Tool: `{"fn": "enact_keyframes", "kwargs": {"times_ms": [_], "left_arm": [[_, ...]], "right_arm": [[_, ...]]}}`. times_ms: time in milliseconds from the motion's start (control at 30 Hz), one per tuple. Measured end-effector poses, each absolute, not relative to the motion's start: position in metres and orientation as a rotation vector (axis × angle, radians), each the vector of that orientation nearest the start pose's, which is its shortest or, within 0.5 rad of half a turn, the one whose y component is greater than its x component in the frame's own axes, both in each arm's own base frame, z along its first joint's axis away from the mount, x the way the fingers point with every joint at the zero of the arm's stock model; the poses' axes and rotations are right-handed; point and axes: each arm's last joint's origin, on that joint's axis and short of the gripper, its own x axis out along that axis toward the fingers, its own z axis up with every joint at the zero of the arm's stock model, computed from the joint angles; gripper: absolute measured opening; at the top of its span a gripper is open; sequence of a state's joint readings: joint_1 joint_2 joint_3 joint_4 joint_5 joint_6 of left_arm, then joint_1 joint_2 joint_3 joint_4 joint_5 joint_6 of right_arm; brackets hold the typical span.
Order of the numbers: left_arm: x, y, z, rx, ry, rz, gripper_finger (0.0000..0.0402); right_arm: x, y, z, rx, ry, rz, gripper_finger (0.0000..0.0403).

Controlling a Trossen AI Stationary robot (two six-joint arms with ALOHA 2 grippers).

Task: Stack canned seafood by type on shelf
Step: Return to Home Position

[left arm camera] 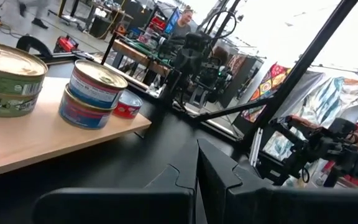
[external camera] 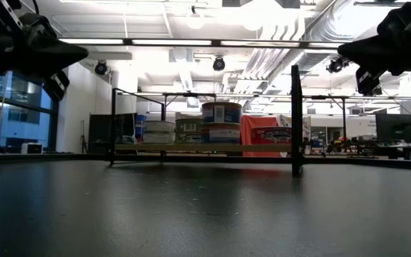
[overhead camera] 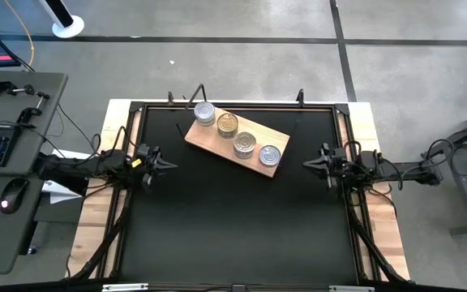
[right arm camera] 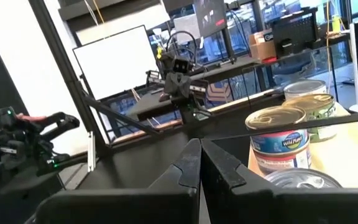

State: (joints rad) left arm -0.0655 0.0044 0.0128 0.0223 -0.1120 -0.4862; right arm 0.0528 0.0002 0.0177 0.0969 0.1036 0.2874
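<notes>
The shelf [overhead camera: 207,139], a light wooden board, lies slantwise on the black table near its far edge. The seafood tins stand on it in a row: a silver-topped one [overhead camera: 204,113], two gold-topped ones [overhead camera: 228,124] [overhead camera: 244,144], and a silver-topped one [overhead camera: 269,154]. In the left wrist view the blue-and-red tins [left arm camera: 94,93] stand two high. My left gripper [overhead camera: 165,165] is shut and hovers left of the board. My right gripper [overhead camera: 309,165] is shut and hovers right of it. Neither touches anything.
A thin black frame [overhead camera: 233,104] runs round the table, with upright posts [external camera: 296,118] at the far side. Bare black table surface [overhead camera: 233,227] stretches from the board to the near edge. A desk with keyboard and mouse [overhead camera: 6,195] stands left of the table.
</notes>
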Motion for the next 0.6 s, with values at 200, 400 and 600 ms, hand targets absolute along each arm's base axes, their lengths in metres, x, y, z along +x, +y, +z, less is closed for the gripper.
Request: {"fn": "enact_keyframes", "kwargs": {"times_ms": [200, 400, 600], "left_arm": [[0.0969, -0.0033, 0.1698, -0.489, -0.041, 0.033, 0.0000], [0.0975, -0.0033, 0.1690, -0.488, -0.031, 0.035, 0.0000], [0.0970, -0.0033, 0.1696, -0.489, -0.041, 0.033, 0.0000]], "right_arm": [[0.0965, 0.0020, 0.1772, 0.295, -0.102, -0.037, 0.0000], [0.0966, 0.0020, 0.1757, 0.293, -0.086, -0.040, 0.0000], [0.0968, 0.0020, 0.1731, 0.291, -0.060, -0.044, 0.0000]]}}
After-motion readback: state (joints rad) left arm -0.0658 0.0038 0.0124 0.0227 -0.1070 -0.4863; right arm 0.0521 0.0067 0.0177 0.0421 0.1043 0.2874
